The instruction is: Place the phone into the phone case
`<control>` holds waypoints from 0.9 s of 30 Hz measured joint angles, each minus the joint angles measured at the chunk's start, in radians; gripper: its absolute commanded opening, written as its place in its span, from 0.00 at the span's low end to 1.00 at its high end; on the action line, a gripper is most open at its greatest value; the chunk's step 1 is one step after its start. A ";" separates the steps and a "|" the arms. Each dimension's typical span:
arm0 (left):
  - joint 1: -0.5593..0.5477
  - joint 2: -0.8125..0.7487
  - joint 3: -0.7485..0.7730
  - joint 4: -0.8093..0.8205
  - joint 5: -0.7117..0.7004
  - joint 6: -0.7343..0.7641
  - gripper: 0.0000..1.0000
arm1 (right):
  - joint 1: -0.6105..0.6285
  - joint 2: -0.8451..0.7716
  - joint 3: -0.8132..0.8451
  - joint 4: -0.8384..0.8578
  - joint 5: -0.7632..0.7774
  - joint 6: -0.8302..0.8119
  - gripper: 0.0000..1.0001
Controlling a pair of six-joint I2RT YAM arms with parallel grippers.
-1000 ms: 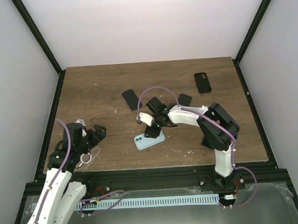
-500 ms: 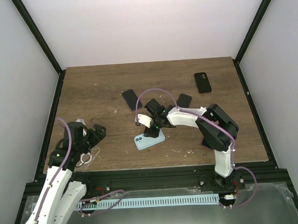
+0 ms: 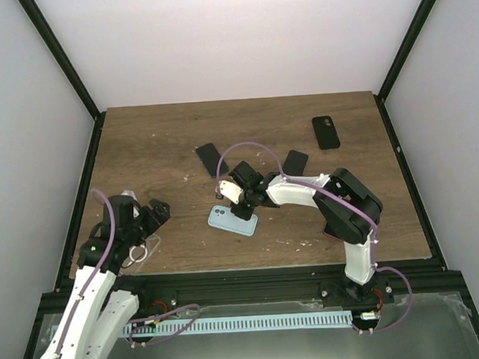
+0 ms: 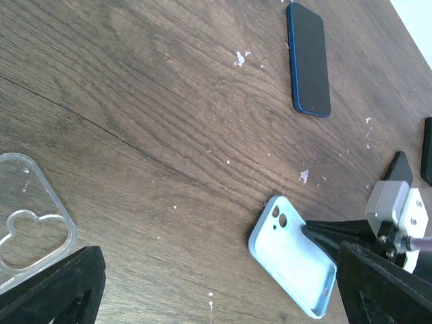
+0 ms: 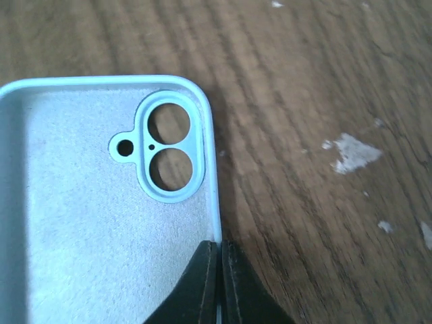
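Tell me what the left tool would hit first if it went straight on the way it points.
Probably bare table, as the open left tool seems tilted down at the wood. If it ran flatter, the light blue case, pinched by the right tool, would come first. Depth is unclear.

I work over a dark brown wooden table [image 3: 157,143], its grain scuffed here and there with small white flecks [image 5: 351,152]. Plain white walls [image 3: 232,35] close it in behind and on both sides. Black frame struts [image 3: 62,56] rise from its far corners under soft, even light.
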 measured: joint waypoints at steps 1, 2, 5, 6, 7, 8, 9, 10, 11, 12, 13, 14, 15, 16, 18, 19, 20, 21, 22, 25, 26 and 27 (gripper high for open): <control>0.000 0.000 0.000 0.000 0.000 0.000 0.94 | 0.000 0.000 0.005 -0.005 0.007 0.034 0.01; 0.000 -0.001 0.000 0.000 -0.001 0.000 0.94 | 0.000 0.002 0.013 -0.014 0.014 0.074 0.01; 0.000 -0.006 0.000 -0.003 -0.004 0.000 0.94 | 0.000 0.019 0.049 -0.048 0.026 0.230 0.01; 0.000 -0.006 0.000 -0.004 -0.005 0.000 0.94 | 0.000 0.026 0.056 -0.053 0.032 0.297 0.01; 0.000 -0.006 0.000 -0.004 -0.007 0.000 0.94 | 0.000 0.028 0.057 -0.054 0.034 0.356 0.01; 0.000 -0.006 0.000 -0.004 -0.008 0.000 0.94 | 0.000 0.028 0.057 -0.055 0.036 0.417 0.01; 0.000 -0.006 0.000 -0.004 -0.008 0.000 0.94 | 0.000 0.027 0.053 -0.052 0.035 0.492 0.01; 0.000 -0.006 0.000 -0.004 -0.008 0.000 0.94 | 0.000 0.025 0.048 -0.045 0.035 0.556 0.01; 0.000 -0.006 0.000 -0.004 -0.008 0.000 0.94 | 0.000 0.021 0.038 -0.035 0.027 0.620 0.01; 0.000 -0.005 0.000 -0.004 -0.008 0.000 0.94 | 0.000 0.016 0.026 -0.021 0.020 0.674 0.04; 0.000 -0.004 0.000 -0.004 -0.008 0.000 0.94 | 0.000 0.008 0.010 -0.008 0.013 0.734 0.11; 0.000 -0.003 0.000 -0.004 -0.007 0.000 0.94 | 0.000 0.001 -0.002 0.000 0.012 0.779 0.16; 0.000 -0.003 0.000 -0.004 -0.008 0.000 0.94 | 0.000 -0.006 -0.013 0.005 0.012 0.821 0.21; 0.000 -0.003 0.000 -0.004 -0.008 0.000 0.94 | 0.000 -0.015 -0.023 0.006 0.011 0.860 0.27; 0.000 -0.003 0.000 -0.004 -0.008 0.000 0.94 | 0.000 -0.032 -0.031 0.003 0.021 0.906 0.41; 0.000 -0.005 0.000 -0.004 -0.008 0.001 0.94 | 0.000 -0.044 -0.036 -0.003 0.026 0.918 0.46; 0.000 -0.006 0.000 -0.004 -0.008 0.001 0.94 | 0.000 -0.058 -0.039 -0.013 0.036 0.932 0.51; 0.000 -0.008 0.000 -0.004 -0.008 0.001 0.94 | 0.000 -0.077 -0.042 -0.022 0.046 0.939 0.57; 0.000 -0.012 0.000 -0.004 -0.008 0.002 0.94 | -0.001 -0.095 -0.043 -0.031 0.056 0.953 0.61; 0.000 -0.023 0.000 -0.004 -0.007 0.006 0.95 | -0.011 -0.169 -0.045 -0.070 0.092 0.975 0.75; 0.000 -0.023 0.000 -0.004 -0.007 0.009 0.95 | -0.015 -0.189 -0.045 -0.079 0.099 0.986 0.80; 0.000 -0.023 0.002 -0.004 -0.007 0.012 0.95 | -0.023 -0.214 -0.047 -0.088 0.107 0.985 0.83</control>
